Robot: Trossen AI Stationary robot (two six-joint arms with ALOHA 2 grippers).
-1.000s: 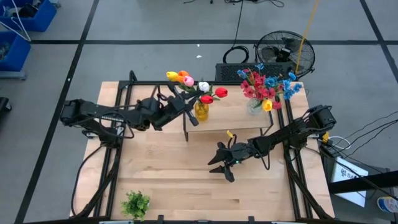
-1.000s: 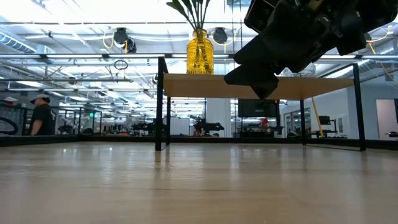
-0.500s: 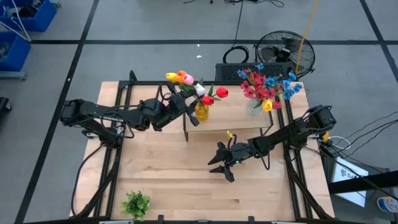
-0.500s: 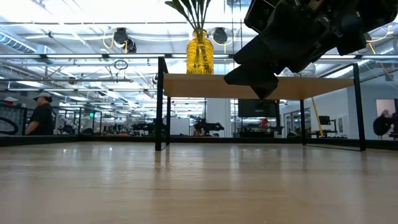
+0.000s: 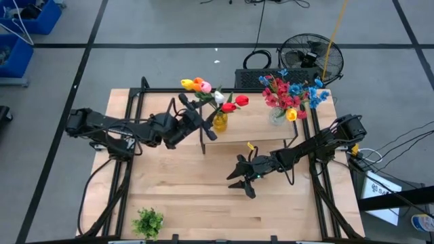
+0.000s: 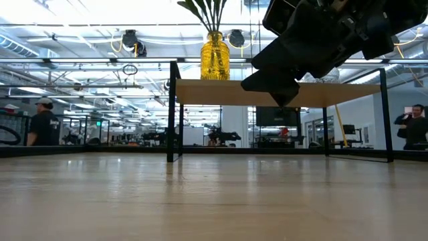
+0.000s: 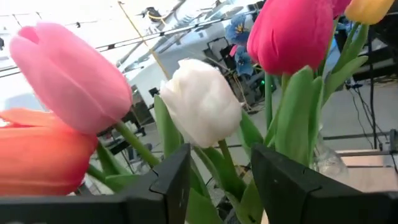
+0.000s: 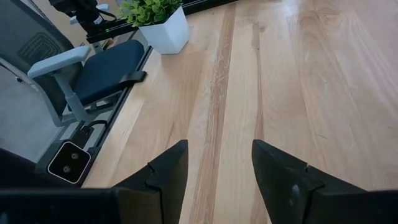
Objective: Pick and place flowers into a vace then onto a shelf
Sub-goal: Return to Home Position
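One yellow vase [image 5: 220, 123] on shelf [image 5: 254, 130] | left fingers [image 7: 173, 180] apart beside tulips [image 7: 200, 102]

the low view's top edge cuts off the flowers [image 6: 212, 12] above the yellow vase [image 6: 215, 59] (only leaves show).

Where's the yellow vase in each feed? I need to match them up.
High: vase at the left end of the shelf.
Low: vase top centre, standing on the shelf.
Left wrist: vase hidden; only its tulips show past the open left gripper.
Right wrist: not in it; the right gripper faces the table.
Shared landmark: the shelf, in high and low.
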